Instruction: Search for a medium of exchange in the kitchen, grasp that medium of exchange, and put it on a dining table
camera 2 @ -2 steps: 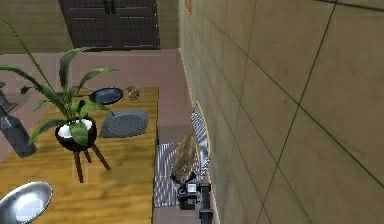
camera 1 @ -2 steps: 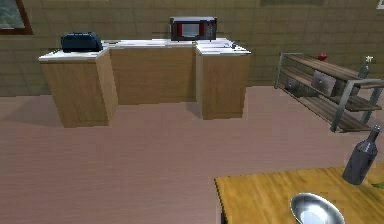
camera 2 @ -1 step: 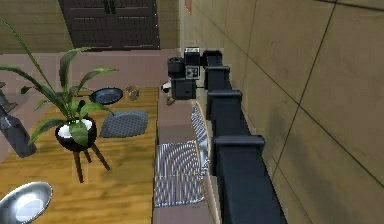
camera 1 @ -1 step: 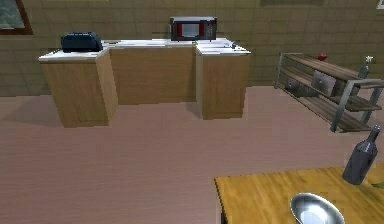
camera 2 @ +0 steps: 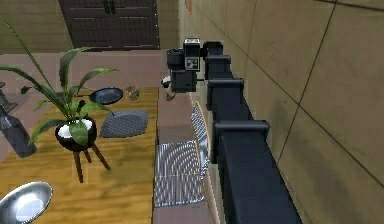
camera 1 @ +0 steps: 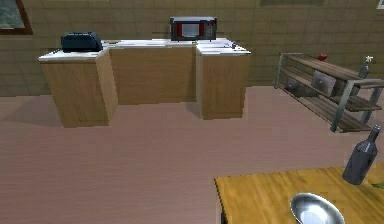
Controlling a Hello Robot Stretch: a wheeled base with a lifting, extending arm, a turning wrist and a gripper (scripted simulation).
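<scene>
Tan walls back a kitchen desk [camera 1: 150, 48] with a microwave [camera 1: 193, 27]. Nearer stands the wooden dining desk [camera 2: 125, 165], set with a plant [camera 2: 70, 95], a grey plate [camera 2: 125, 123], a bowl [camera 2: 22, 200] and a bottle [camera 2: 12, 130]. The arm [camera 2: 235, 130] reaches along its edge, jaws near the far corner. I cannot tell whether they are clenched or released, or hold anything. A pale blob [camera 2: 171, 93] at them may be the thing sought. If so, search and grasp look done; setting down remains.
</scene>
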